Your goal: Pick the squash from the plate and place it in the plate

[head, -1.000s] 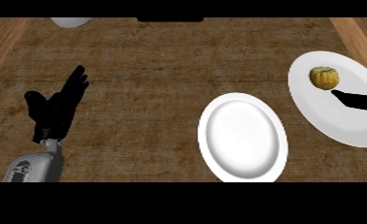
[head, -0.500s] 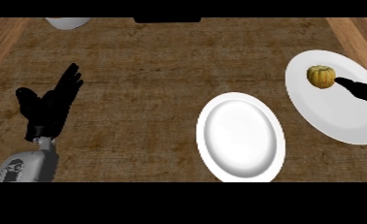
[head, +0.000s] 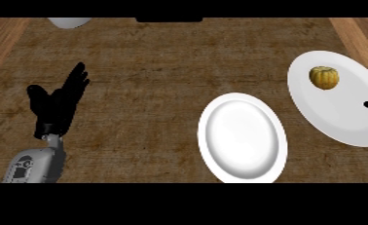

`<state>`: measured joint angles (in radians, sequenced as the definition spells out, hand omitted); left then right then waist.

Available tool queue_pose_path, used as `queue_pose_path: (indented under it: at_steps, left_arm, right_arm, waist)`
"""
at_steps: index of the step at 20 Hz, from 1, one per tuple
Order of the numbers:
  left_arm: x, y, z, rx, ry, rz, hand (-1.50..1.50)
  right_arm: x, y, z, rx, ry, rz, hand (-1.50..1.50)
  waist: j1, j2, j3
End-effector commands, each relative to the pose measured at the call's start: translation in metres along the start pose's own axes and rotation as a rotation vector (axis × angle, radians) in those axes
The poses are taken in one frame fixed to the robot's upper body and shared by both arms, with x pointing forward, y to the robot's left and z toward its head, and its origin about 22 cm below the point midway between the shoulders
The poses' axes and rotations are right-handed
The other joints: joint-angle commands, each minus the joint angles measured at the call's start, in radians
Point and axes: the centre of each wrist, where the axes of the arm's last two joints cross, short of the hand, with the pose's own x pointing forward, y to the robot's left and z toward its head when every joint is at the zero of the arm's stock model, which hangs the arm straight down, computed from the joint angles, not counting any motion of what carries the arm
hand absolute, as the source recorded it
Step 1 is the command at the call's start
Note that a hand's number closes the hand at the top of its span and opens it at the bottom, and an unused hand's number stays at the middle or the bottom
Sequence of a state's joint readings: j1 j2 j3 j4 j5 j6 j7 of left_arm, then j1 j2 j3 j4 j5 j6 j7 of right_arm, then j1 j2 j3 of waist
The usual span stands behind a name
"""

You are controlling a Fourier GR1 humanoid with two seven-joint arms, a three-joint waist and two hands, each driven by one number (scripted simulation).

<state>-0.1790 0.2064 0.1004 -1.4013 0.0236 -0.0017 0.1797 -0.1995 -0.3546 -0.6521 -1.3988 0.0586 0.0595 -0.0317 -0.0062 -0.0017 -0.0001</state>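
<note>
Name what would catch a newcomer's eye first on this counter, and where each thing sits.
The small yellow-orange squash stands out, lying on the upper part of the white plate at the right edge. A second white plate lies bare at lower centre. At the left, the black left hand rests open with fingers up; of the right hand only a dark speck shows at the right edge.

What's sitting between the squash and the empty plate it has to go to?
Nothing visible. The squash sits on the right plate; the empty plate lies just to its left, with only bare counter between their rims.
</note>
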Motion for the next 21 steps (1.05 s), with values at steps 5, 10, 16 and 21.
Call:
queue_pose_path:
  at_steps: [5,10,16,21]
  left_arm:
    - [0.005,-0.006,-0.001,-0.019,-0.019,0.0,0.0]
    - [-0.005,0.003,-0.001,0.001,-0.007,0.01,0.0]
    - [-0.005,-0.003,0.002,-0.011,-0.005,-0.003,0.0]
    - [-0.025,0.002,0.0,-0.018,-0.011,0.018,0.0]
  right_arm:
    - [-0.019,-0.037,0.02,-0.004,-0.018,0.007,-1.5]
    - [-0.026,-0.067,0.025,-0.043,-0.027,0.024,-1.5]
    - [-0.027,-0.089,0.025,-0.052,0.004,0.089,-1.5]
    - [-0.051,-0.11,0.02,-0.045,0.052,0.11,-1.5]
  waist:
    - [0.003,0.001,0.0]
    - [0.001,0.001,0.0]
    - [0.002,0.001,0.0]
    - [0.005,0.003,0.0]
